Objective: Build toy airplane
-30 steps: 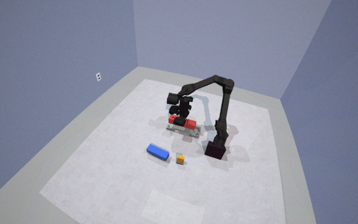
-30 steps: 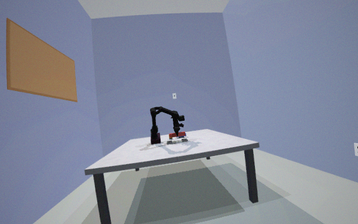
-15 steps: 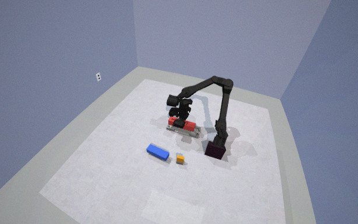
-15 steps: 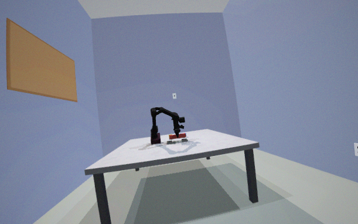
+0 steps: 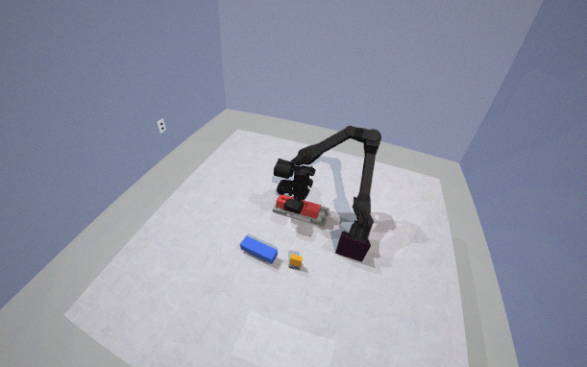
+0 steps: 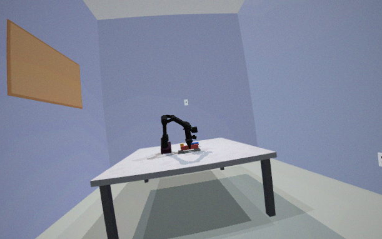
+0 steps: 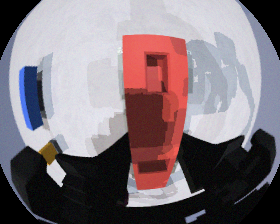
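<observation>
Right now, operator, here is what you have, largest thing first.

Table (image 5: 169, 288): your pale work surface; it carries the arm base and every part.

Arm (image 5: 367, 168): it rises from its dark base (image 5: 353, 246), bends at the elbow and reaches down over the jig.

Gripper (image 5: 295, 206): pointing down, clenched on the red fuselage about midway along its length; the fingers stand part-way apart with the red body between them. In the wrist view you see the dark fingers flanking the near end of the red part.

Cradle (image 5: 320, 218): the grey jig directly under the gripper; only its edge shows past the red part.

Fuselage (image 5: 310, 209): red block, held in the gripper and lying along the cradle. You cannot tell from these views whether it sits fully flat. In the wrist view its top face (image 7: 153, 106) shows a rectangular socket (image 7: 153, 70) toward the end far from the gripper.

Wing (image 5: 258, 249): blue bar flat on the table, well apart from the gripper, toward the near edge in the top view; at the left rim of the wrist view.

Tail fin (image 5: 296, 260): small orange piece on the table, just beside the wing, apart from the gripper.
</observation>
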{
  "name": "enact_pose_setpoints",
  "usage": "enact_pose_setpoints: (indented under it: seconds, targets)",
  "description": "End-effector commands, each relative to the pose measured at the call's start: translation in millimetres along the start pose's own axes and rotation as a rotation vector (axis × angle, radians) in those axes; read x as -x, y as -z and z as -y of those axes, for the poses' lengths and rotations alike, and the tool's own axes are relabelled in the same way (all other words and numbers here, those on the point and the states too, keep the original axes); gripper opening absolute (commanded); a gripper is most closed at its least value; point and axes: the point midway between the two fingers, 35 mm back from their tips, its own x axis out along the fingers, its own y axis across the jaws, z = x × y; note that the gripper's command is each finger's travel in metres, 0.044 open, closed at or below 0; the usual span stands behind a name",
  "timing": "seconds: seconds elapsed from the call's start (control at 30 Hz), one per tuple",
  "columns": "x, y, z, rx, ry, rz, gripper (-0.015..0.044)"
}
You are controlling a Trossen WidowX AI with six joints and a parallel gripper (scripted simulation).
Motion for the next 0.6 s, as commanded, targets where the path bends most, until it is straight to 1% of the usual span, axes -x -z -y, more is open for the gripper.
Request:
enact_pose_setpoints:
  seconds: [0.0, 0.1, 0.27, 0.57]
  targets:
    - [0.2, -0.1, 0.1, -0.001, 0.0, 0.0, 0.0184]
    - [0.2, -0.1, 0.1, -0.001, 0.0, 0.0, 0.0164]
    - [0.2, -0.1, 0.1, -0.001, 0.0, 0.0, 0.0033]
    - [0.2, -0.1, 0.1, -0.001, 0.0, 0.0, 0.0269]
